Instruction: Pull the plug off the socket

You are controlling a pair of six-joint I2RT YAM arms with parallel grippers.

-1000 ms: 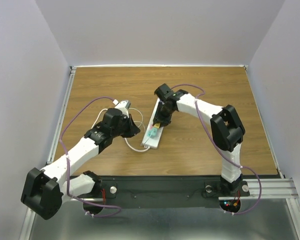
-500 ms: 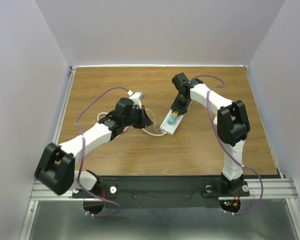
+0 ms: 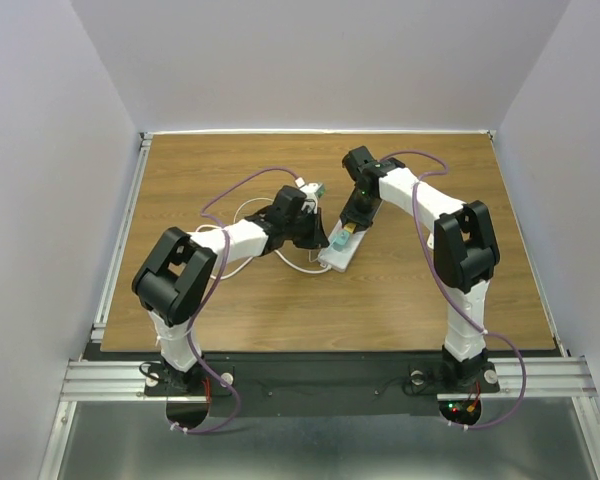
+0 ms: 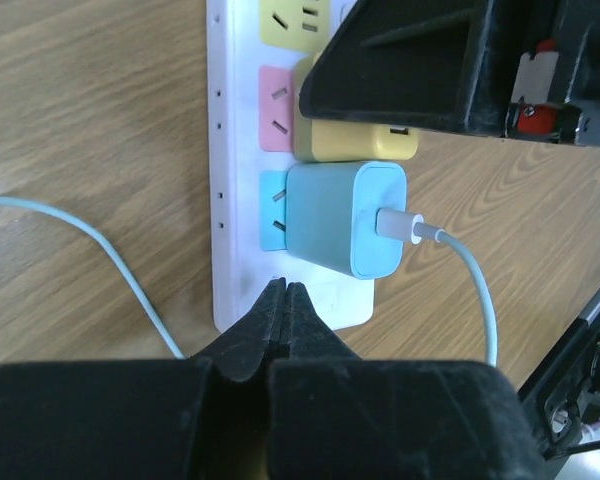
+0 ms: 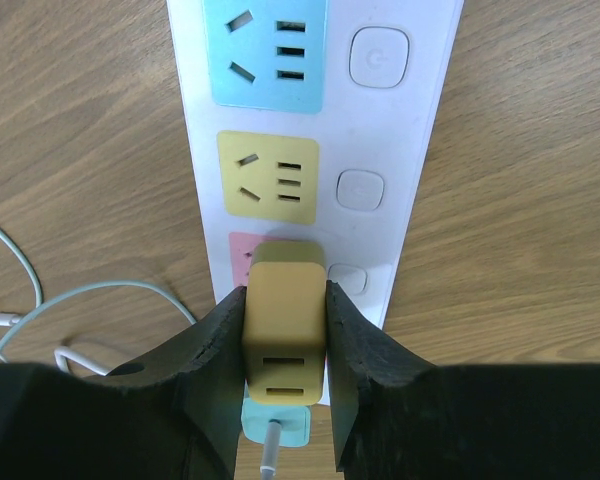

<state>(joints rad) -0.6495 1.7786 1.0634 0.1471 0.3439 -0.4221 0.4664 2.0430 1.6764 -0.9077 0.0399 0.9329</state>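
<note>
Left gripper: jaws pressed together, tips still in the air by the near end of the long white rectangular power strip. Next along: cyan cube charger, then yellow block plug, pinched across its sides by right gripper. Strip's long axis runs away from the bases, so the pull looks to be straight up off its face.

The left gripper is fully closed, its two black fingers pressed flat together into one narrow tip with nothing between them. The left arm is folded sharply at the elbow, and its forearm stretches out low towards the right arm. The right gripper is partly closed, its fingers clamped on the two sides of a yellow plug between them. The right arm rises from its base, bends at the elbow and angles its wrist downward.
</note>
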